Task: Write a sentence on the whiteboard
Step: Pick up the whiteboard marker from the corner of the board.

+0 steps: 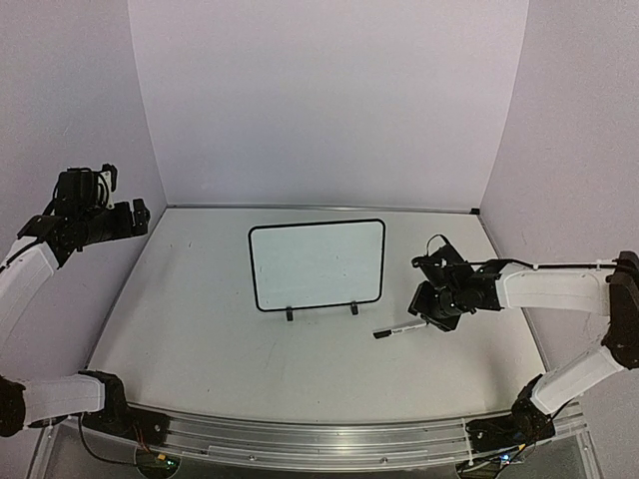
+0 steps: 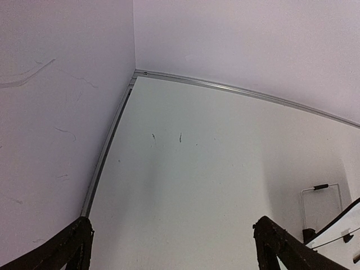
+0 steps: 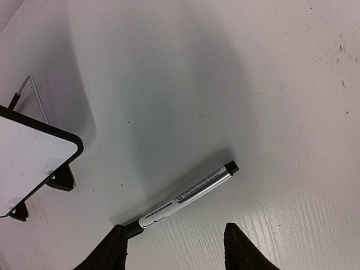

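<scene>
- Top external: shows the whiteboard (image 1: 316,264) standing on its two feet at mid-table (image 1: 200,329), face tilted toward the arm bases, presumably so that a pen tip can reach it from the near side.
  - Finds no writing on the board, so judges the sentence not yet begun.
  - Places the marker (image 1: 399,329) flat on the table, just right of the board and a little nearer.
  - Puts the right gripper (image 1: 429,317) low over the marker's right end, likely lined up for a pick.
  - Shows the left gripper (image 1: 140,215) raised at the far left, well apart from the board, seemingly parked out of the way.
- Left wrist: shows the left gripper (image 2: 173,225) spread wide and empty, with only bare table and the wall corner beyond it.
  - Catches a corner of the whiteboard (image 2: 349,225) at the lower right edge.
- Right wrist: shows the marker (image 3: 188,194) lying slantwise on the table, its thicker dark end just beside one of the fingers (image 3: 107,253).
  - Reads the right gripper (image 3: 174,247) as parted and grasping nothing, the pen resting on the table on its own.
  - Judges that a sound grip calls for bringing the barrel between both fingers, since only the pen's end lies near them.
  - Shows the whiteboard (image 3: 31,152) corner and both feet (image 3: 63,179) at the left edge, near the pen but apart from it.
</scene>
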You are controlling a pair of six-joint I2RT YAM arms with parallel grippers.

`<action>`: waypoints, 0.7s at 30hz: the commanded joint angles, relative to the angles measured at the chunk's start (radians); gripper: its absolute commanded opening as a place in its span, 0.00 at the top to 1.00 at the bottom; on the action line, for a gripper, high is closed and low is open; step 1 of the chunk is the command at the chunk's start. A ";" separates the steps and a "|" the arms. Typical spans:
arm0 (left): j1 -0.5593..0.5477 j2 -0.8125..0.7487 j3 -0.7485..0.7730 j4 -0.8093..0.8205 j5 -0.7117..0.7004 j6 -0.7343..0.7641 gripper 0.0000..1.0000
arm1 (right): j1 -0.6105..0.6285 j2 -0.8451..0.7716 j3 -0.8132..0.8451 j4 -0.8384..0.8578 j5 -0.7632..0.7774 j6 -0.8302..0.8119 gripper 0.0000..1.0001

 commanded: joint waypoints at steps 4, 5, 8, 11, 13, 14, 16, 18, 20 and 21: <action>0.003 -0.007 0.000 0.036 0.010 -0.013 0.00 | -0.037 0.102 0.059 -0.013 -0.072 0.030 0.48; 0.003 -0.007 0.000 0.036 0.011 -0.013 0.00 | -0.038 0.114 0.066 -0.013 -0.070 0.030 0.48; 0.003 -0.006 0.002 0.035 0.012 -0.013 0.00 | -0.041 0.147 0.080 -0.013 -0.049 0.030 0.49; 0.003 -0.007 0.003 0.034 0.014 -0.015 0.00 | -0.044 0.183 0.097 -0.013 -0.036 0.026 0.50; 0.003 -0.007 0.003 0.033 0.014 -0.015 0.00 | -0.045 0.206 0.108 -0.013 -0.034 0.023 0.51; 0.003 -0.007 0.003 0.033 0.014 -0.014 0.01 | -0.045 0.217 0.112 -0.013 -0.033 0.021 0.51; 0.003 -0.006 0.002 0.032 0.013 -0.013 0.00 | -0.046 0.235 0.120 -0.013 -0.032 0.021 0.52; 0.004 -0.006 0.003 0.032 0.014 -0.013 0.00 | -0.047 0.249 0.126 -0.013 -0.030 0.022 0.52; 0.004 -0.006 0.003 0.031 0.013 -0.013 0.01 | -0.047 0.260 0.129 -0.013 -0.028 0.026 0.52; 0.004 -0.006 0.003 0.031 0.014 -0.013 0.00 | -0.047 0.266 0.129 -0.013 -0.026 0.027 0.53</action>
